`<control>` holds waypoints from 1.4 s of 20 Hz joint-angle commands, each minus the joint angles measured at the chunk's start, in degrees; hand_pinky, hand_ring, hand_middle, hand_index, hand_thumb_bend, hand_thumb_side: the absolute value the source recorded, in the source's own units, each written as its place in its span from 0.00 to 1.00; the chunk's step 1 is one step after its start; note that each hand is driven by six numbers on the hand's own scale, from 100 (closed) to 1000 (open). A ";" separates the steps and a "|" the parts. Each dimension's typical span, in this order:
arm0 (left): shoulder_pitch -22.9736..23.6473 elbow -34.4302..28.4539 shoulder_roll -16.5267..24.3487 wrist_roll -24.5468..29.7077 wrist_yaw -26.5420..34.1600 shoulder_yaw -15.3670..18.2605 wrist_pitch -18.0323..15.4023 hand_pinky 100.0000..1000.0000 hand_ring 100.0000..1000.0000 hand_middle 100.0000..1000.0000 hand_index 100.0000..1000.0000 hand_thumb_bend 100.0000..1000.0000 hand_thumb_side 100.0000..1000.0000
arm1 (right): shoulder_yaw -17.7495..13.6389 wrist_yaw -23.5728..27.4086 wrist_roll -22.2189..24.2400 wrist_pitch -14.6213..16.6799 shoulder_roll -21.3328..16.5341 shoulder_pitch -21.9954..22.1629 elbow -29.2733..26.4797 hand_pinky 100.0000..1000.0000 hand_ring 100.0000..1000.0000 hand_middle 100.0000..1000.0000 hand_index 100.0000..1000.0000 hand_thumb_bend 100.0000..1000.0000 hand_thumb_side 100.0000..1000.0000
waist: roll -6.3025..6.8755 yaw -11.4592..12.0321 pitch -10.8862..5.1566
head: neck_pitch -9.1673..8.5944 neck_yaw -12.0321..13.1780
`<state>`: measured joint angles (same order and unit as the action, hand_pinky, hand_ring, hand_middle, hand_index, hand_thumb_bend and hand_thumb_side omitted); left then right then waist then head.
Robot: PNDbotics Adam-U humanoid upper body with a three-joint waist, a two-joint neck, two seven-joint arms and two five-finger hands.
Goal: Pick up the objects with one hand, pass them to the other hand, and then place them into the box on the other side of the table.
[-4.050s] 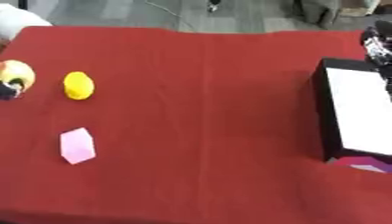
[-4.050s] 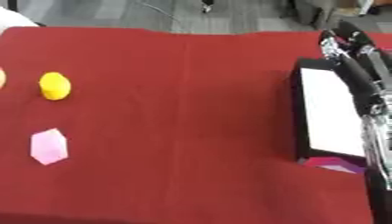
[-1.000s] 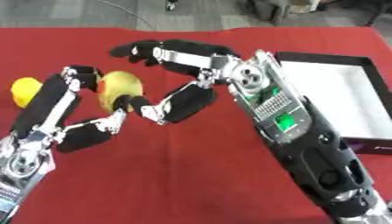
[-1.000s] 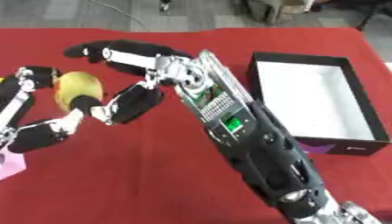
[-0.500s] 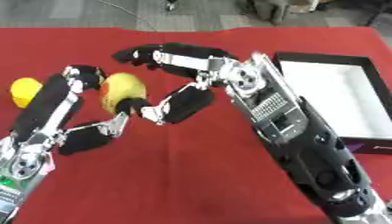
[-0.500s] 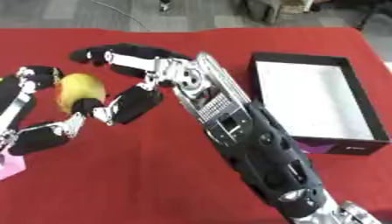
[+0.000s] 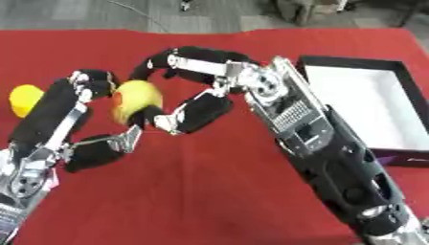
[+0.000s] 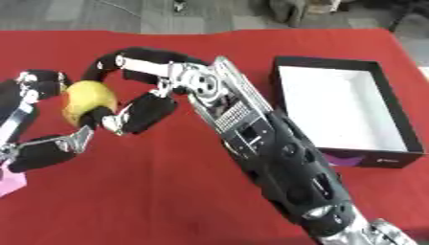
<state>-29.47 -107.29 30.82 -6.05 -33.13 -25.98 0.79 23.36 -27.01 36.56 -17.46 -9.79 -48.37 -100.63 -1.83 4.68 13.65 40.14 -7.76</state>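
Yellow fruit (image 7: 138,98) caught btwn both hands, mid-air over the red surface (image 7: 209,191).
Left hand (image 7: 80,129) comes up from lower left, fingers & thumb curled round the fruit's near/left side; right hand (image 7: 197,91) reaches in from the right, fingers (image 7: 197,55) arched over the fruit's top, thumb (image 7: 197,112) under it, touching it too. 2nd yellow obj (image 7: 25,99) lies on the surface just left of the left hand. Pink obj (image 8: 10,184) shows at the edge below the left hand. Black box (image 8: 339,107) w/ white inside sits right of the right arm, apart from it.
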 commanded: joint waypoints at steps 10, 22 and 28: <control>-0.82 -2.24 0.06 -1.07 -1.47 -0.08 0.29 0.59 0.46 0.40 0.53 0.00 0.26 | -0.11 6.48 -7.26 -4.21 0.21 -0.71 -0.74 0.87 0.98 0.51 0.54 0.00 0.11 | 0.29 -0.08 -1.34 | 0.13 -0.43; 1.64 -0.57 0.96 -2.33 3.49 2.26 11.60 0.72 0.73 0.70 0.91 0.52 0.59 | -3.73 11.10 -11.14 -5.60 -1.32 1.09 -4.38 0.88 0.97 0.51 0.54 0.00 0.11 | 0.48 -0.38 -1.23 | -0.20 -1.24; 4.55 -1.18 1.51 -6.74 7.61 6.16 15.29 0.69 0.70 0.66 0.87 0.41 0.61 | -8.79 13.68 -15.66 -7.52 -4.03 4.00 -6.51 0.89 0.98 0.52 0.56 0.00 0.15 | 0.59 -0.63 -1.08 | -0.67 -1.66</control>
<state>-24.53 -107.56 30.70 -11.73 -26.48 -21.33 15.47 16.25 -14.17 22.05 -24.67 -12.38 -43.64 -105.41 -1.50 4.08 13.66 40.10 -9.18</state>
